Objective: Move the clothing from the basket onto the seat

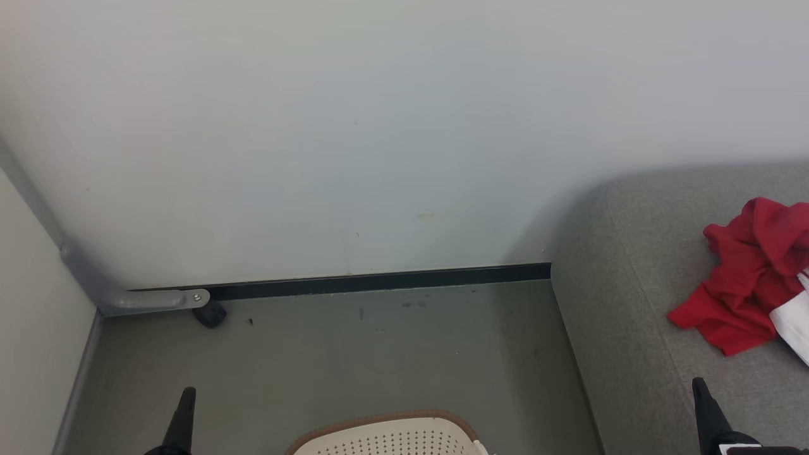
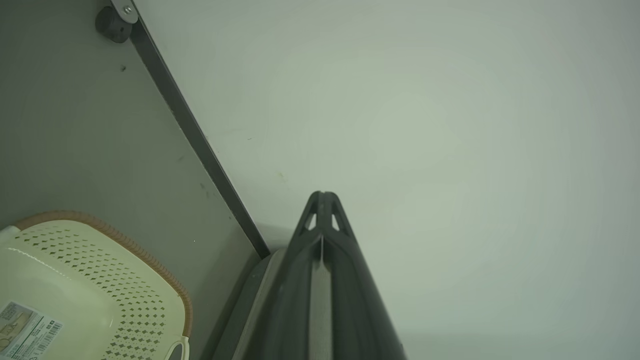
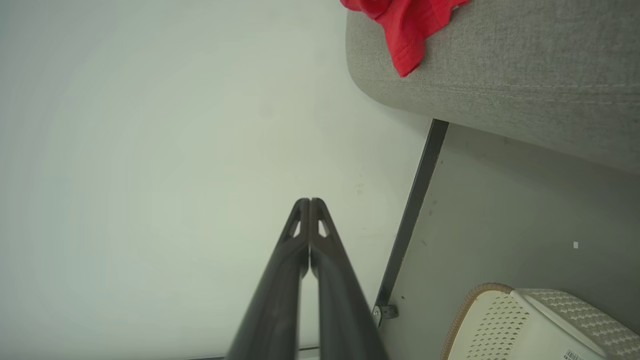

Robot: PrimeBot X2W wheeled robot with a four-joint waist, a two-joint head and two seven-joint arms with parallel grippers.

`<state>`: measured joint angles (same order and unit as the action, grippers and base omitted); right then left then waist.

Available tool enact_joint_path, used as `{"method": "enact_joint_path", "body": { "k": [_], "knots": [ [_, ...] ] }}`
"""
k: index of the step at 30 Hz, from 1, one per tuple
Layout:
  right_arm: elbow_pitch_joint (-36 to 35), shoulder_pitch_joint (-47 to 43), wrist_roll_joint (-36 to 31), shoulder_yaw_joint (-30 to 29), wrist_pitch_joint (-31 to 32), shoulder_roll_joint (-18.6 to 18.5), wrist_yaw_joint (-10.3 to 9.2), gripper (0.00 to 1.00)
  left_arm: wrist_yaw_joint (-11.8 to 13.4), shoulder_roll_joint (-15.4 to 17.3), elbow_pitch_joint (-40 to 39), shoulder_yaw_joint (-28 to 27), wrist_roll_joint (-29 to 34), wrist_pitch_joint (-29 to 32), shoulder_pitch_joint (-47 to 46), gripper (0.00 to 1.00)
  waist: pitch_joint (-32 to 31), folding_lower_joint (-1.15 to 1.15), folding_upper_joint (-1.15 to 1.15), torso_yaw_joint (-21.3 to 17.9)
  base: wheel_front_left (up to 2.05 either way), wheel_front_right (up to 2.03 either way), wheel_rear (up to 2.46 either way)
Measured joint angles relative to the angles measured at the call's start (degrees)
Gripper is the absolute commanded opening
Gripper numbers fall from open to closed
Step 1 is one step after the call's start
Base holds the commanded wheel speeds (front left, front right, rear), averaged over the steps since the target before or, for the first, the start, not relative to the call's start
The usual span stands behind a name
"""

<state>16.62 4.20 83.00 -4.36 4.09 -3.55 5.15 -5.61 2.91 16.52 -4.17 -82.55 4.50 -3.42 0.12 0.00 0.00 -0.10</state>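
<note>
Right hand [image 3: 310,202]: fingers pressed together, gripping nothing, aimed at the wall [image 3: 150,150]. Left hand [image 2: 322,197]: likewise closed and unladen, aimed at the same wall. The basket [image 1: 379,421] stands on the floor [image 1: 379,347] between the two hands, slightly nearer the left. The part of its inside that is in view is bare plastic with a label [image 2: 25,327]. The clothing [image 1: 752,272] lies heaped on the seat [image 1: 638,253], near the seat's left edge, ahead and to the right of the right hand, which is much the nearer. Its long axis runs roughly from the seat's back towards its front. Whether any garment remains in the basket cannot be told.
</note>
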Motion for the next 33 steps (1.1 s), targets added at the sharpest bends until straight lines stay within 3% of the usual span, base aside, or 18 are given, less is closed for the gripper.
{"method": "enact_joint_path", "body": {
  "k": [12,33],
  "knots": [
    [0.5,1.0,8.4,-3.3,2.4,1.0,1.76,0.00,-1.5,-0.5,0.4,-1.1,-9.0,2.0,-1.1,0.00,0.0,0.00,0.00,0.1,0.00,0.00,0.00],
    [0.5,1.1,8.4,-3.3,2.4,1.0,1.76,0.00,-1.5,-0.6,0.4,-1.1,-9.1,2.0,-1.1,0.00,0.0,0.00,0.00,0.1,0.00,0.00,0.00]
  ]
}}
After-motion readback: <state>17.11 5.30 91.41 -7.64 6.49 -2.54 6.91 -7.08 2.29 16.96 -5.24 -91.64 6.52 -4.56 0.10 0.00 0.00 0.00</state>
